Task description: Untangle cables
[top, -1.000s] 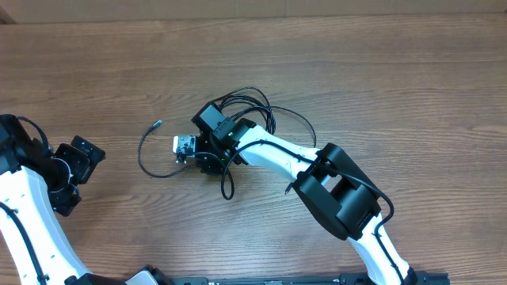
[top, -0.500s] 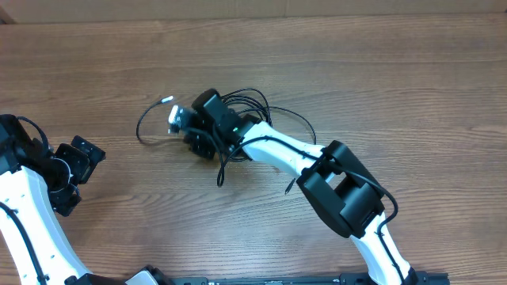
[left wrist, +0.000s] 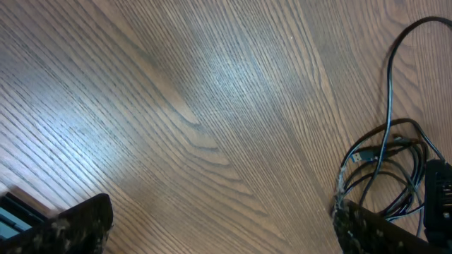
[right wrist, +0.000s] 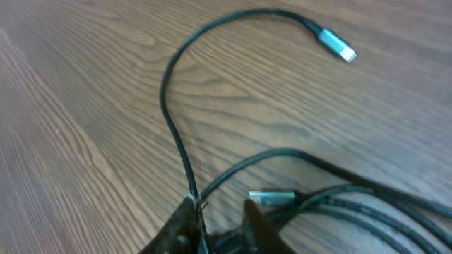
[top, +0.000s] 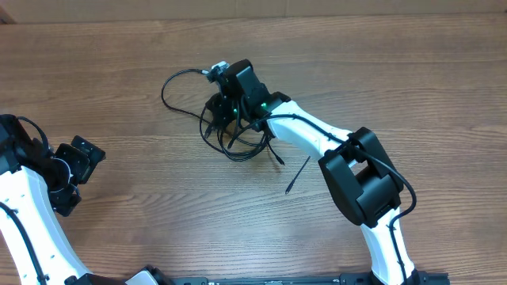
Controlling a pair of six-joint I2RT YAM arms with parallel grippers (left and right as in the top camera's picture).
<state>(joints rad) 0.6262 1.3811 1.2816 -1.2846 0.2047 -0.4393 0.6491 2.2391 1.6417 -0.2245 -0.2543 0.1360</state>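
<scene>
The cables (top: 238, 141) lie in a black tangle mid-table under my right wrist. One loop (top: 165, 91) swings out left and ends in a silvery plug (top: 215, 70). A loose straight end (top: 298, 175) lies to the right. My right gripper (top: 212, 111) is at the tangle's left edge. In the right wrist view its fingers (right wrist: 185, 229) stand a little apart, and one cable (right wrist: 173, 120) rests against the left finger, with a second plug (right wrist: 272, 197) beside them. My left gripper (top: 75, 170) is open far to the left, and the tangle (left wrist: 385, 162) is beyond its right finger.
Bare wood table all around. The right arm's white links (top: 360, 182) cross the near right part of the table. The left arm (top: 24, 206) occupies the near left corner.
My right gripper has swung toward the far side and to the right, dragging the tangle's loop along. Its jaws have parted slightly. The left arm has not moved.
</scene>
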